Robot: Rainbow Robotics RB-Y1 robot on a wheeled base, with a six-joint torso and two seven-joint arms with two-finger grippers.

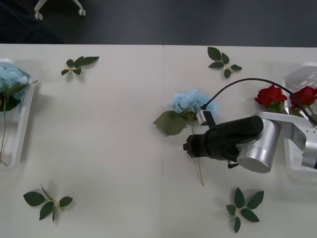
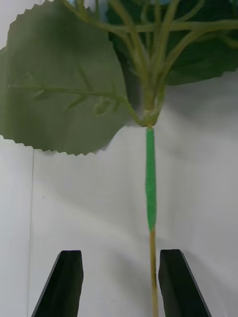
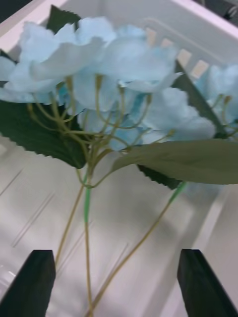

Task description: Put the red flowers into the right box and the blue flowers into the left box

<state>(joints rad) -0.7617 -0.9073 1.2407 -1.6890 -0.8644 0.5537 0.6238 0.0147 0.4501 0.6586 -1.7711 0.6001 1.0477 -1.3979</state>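
One blue flower [image 1: 190, 101] lies near the table's middle, with a broad leaf [image 1: 170, 123] and a thin stem [image 1: 199, 171]. My right gripper [image 1: 188, 147] hovers over that stem. In the right wrist view the stem [image 2: 150, 188] runs between the black fingers [image 2: 62, 285], close to one of them, and the right gripper [image 2: 121, 285] is open. Two red flowers [image 1: 271, 94] lie at the right box [image 1: 303, 77]. More blue flowers [image 1: 11, 79] rest in the left box [image 1: 22, 126]. My left gripper [image 3: 119, 285] hangs open above these blue flowers [image 3: 99, 64].
Loose green leaf sprigs lie at the back left [image 1: 79, 63], back right [image 1: 223, 62], front left [image 1: 47, 203] and front right [image 1: 243, 207]. Bare table stretches between the left box and the middle flower. A black cable [image 1: 237, 83] arches over my right wrist.
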